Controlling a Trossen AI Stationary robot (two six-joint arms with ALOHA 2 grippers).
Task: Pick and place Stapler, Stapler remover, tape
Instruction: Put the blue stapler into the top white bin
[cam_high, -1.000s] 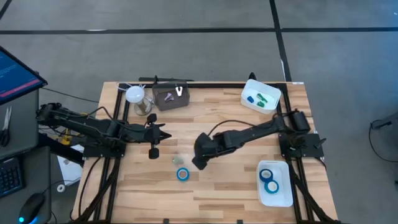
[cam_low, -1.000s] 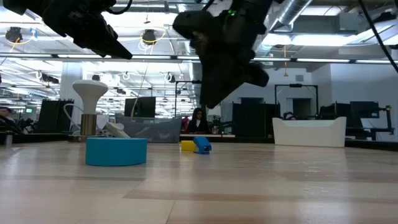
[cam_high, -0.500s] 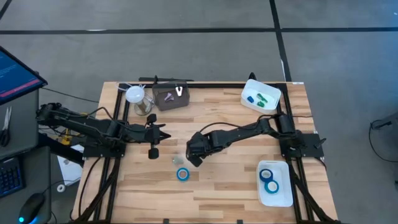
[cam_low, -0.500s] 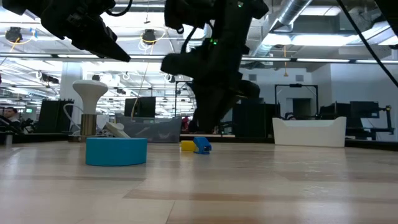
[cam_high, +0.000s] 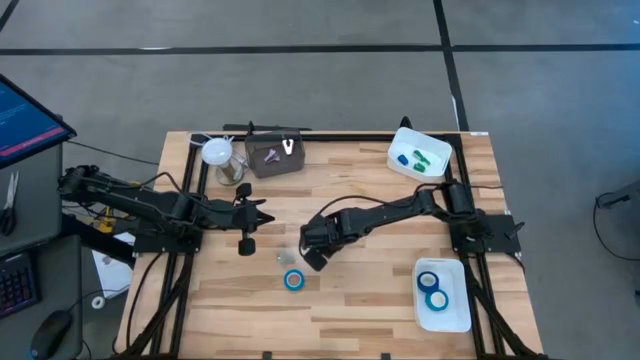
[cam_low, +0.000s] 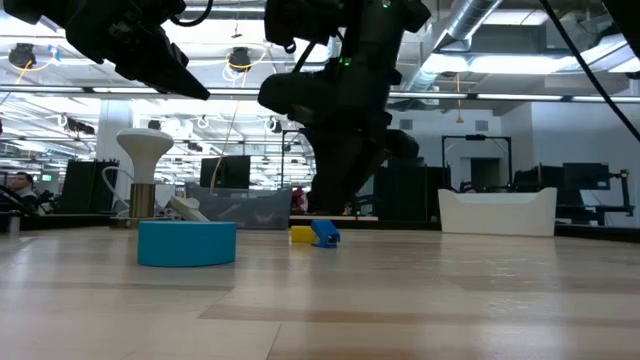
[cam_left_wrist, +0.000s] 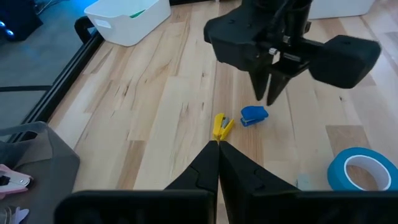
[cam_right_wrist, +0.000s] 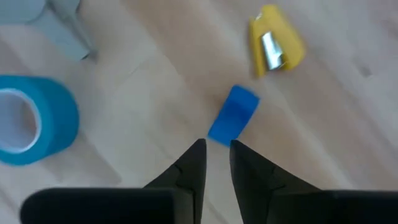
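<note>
Near the middle of the wooden worktop (cam_high: 360, 290), right gripper (cam_right_wrist: 216, 149) poised just above a small blue stapler (cam_right_wrist: 233, 114), fingers (cam_right_wrist: 194, 163) parted by a narrow gap with nothing between them, tips not touching the stapler. Just beside the stapler, a yellow staple remover (cam_right_wrist: 275, 45), lying apart from it on the bare wood. Near both, toward the front edge, one loose roll of blue tape (cam_high: 293, 280), flat on the worktop with its white core showing. Two more rolls of blue tape (cam_high: 433, 290) already inside the white tray (cam_high: 447, 318) at the front right corner. Another white bin (cam_high: 419, 155) at the back right corner, with green and blue items inside, too small to name. At the back left, a grey box (cam_high: 273, 158) and a white mushroom-shaped object (cam_high: 217, 152).

Out over the left half of the worktop, left gripper (cam_left_wrist: 217, 147) hanging off the wood, fingers (cam_left_wrist: 200, 173) pressed fully together, empty, pointed toward the stapler and remover. Well clear of the right gripper.
</note>
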